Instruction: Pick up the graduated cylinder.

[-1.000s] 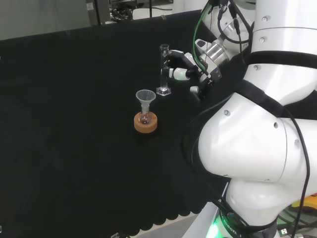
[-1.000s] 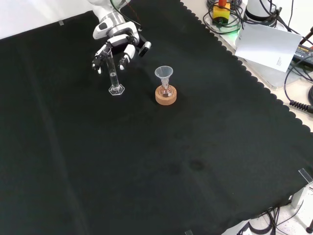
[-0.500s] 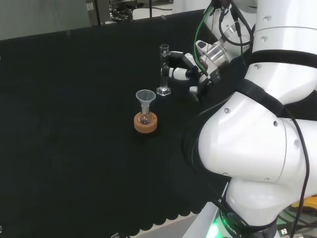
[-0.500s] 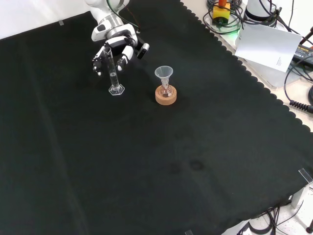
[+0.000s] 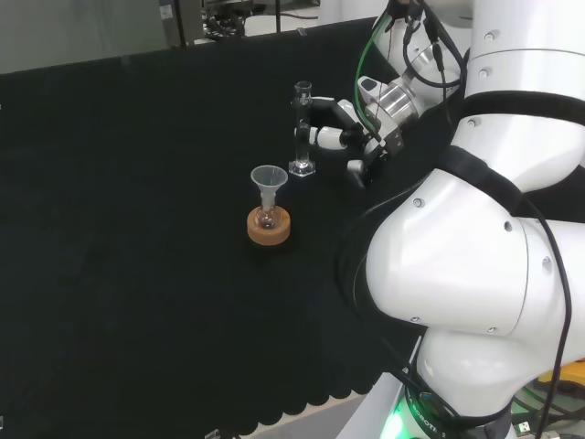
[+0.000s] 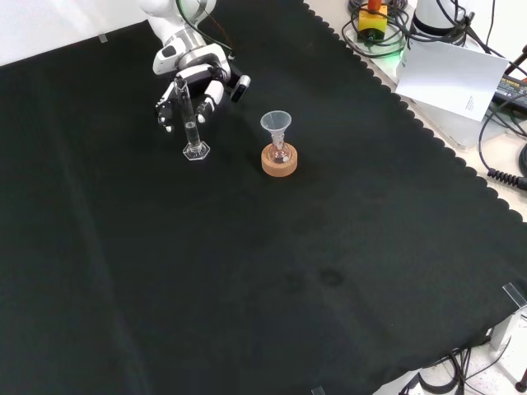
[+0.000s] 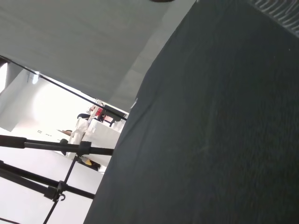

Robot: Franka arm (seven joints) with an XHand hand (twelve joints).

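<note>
Where front view shows hand (image 6: 191, 81) around graduated cylinder (image 6: 193, 125), wrist view black cloth (image 7: 224, 140)

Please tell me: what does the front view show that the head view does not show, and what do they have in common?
Front view alone: a white sheet of paper and cables beyond the cloth's scalloped right edge.

Head view alone: the arm's big white links at the right, and a room's furniture behind the far edge of the cloth.

Both: the hand at the upright graduated cylinder, whose base stands on the black cloth, and beside them a funnel in a small flask on a cork ring.
</note>
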